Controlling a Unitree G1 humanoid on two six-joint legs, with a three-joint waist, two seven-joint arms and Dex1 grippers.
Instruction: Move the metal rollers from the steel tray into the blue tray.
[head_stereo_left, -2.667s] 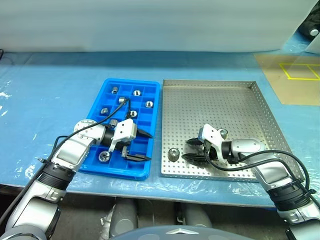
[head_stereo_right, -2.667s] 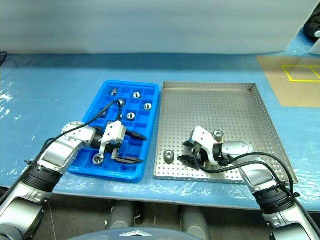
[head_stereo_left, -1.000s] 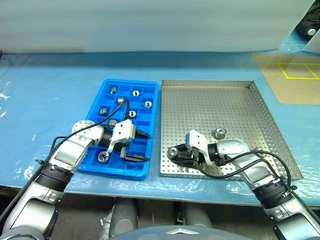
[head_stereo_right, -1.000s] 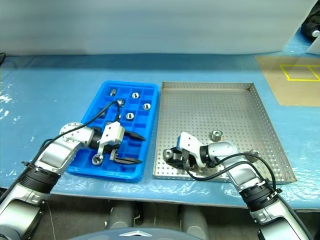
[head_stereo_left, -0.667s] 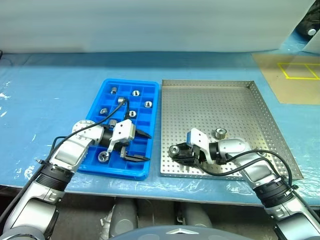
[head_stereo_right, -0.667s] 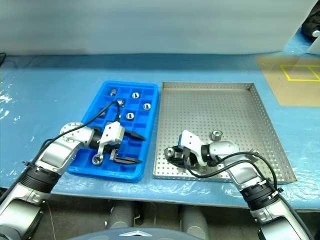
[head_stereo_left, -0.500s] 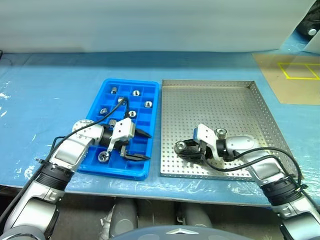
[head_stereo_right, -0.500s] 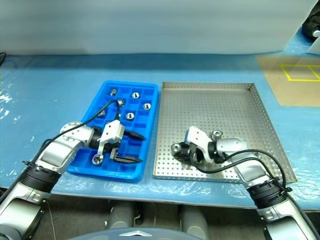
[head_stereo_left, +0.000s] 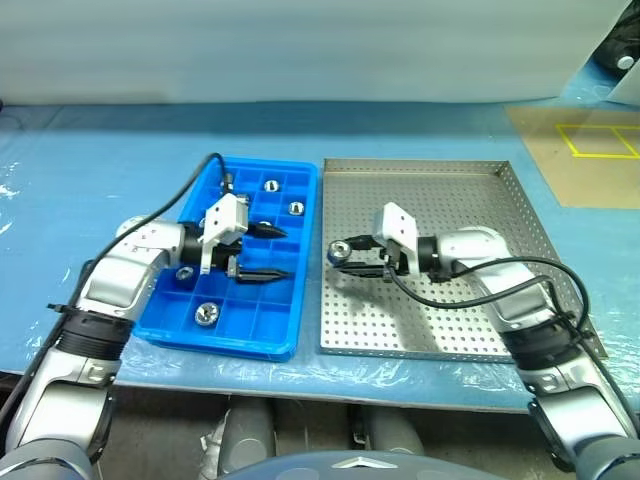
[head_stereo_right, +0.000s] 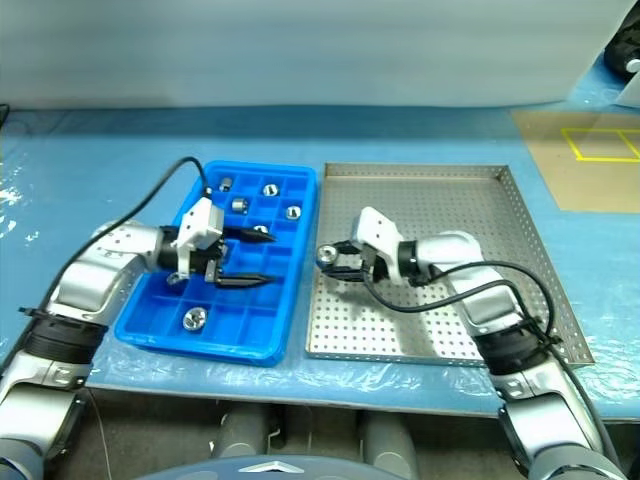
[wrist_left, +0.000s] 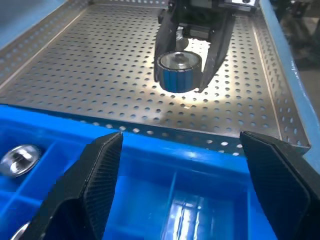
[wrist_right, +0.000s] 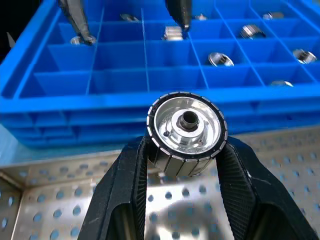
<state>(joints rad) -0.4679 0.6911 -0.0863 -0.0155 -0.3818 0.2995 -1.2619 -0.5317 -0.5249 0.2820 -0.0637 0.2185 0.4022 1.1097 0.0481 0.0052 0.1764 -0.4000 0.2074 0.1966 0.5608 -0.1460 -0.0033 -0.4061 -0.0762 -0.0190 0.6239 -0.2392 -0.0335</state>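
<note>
Right pincer (head_stereo_left: 345, 252) is clamped on one metal roller (wrist_right: 186, 131), above the steel tray (head_stereo_left: 470, 200) near its left rim. Left pincer (head_stereo_left: 268, 252) hangs with fingers apart over the blue tray (head_stereo_left: 300, 300).

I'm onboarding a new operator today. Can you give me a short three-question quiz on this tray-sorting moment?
1. True or false: the right gripper is shut on a metal roller.
2. Over which tray does the left gripper hover? A) the steel tray B) the blue tray C) neither
3. Fill in: the held roller hangs above the steel tray's edge nearest the ____ tray.

Key
1. True; its two black fingers clamp the roller's sides.
2. B; it is open over the blue tray, holding nothing.
3. Blue.
</note>
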